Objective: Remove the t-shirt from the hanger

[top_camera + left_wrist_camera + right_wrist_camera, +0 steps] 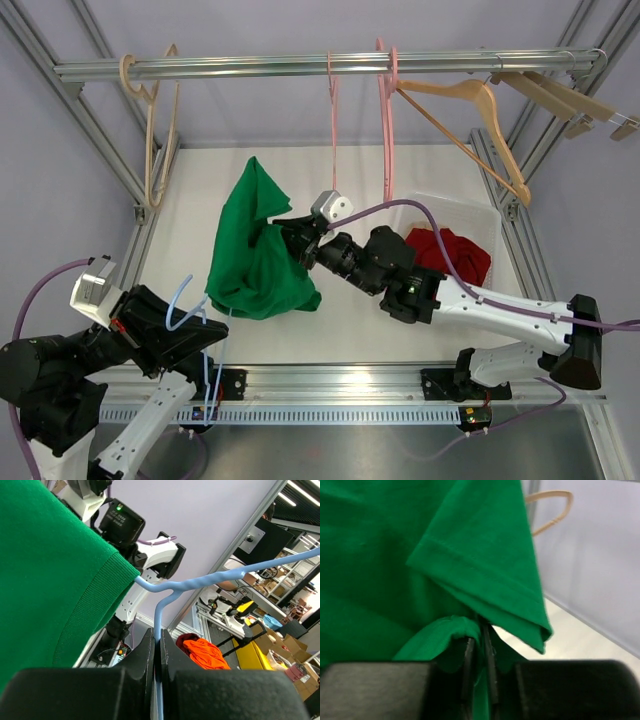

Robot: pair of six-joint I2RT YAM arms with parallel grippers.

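The green t-shirt (255, 250) hangs bunched over the middle of the table, still on one arm of a light blue wire hanger (190, 310). My left gripper (205, 335) is shut on the hanger's stem at the near left. In the left wrist view the hanger (200, 582) rises from the shut left gripper (157, 645) and runs into the t-shirt's ribbed edge (107, 590). My right gripper (290, 240) reaches in from the right and pinches the cloth. In the right wrist view a fold of the t-shirt (395, 555) sits between the nearly shut right gripper (480, 640).
A clear bin (480, 215) at the right holds a dark red garment (450, 255). A metal rail (250, 68) crosses the back with pink hangers (385, 130), a wooden hanger (480, 120) and a beige hanger (160, 130). Frame posts stand at both sides.
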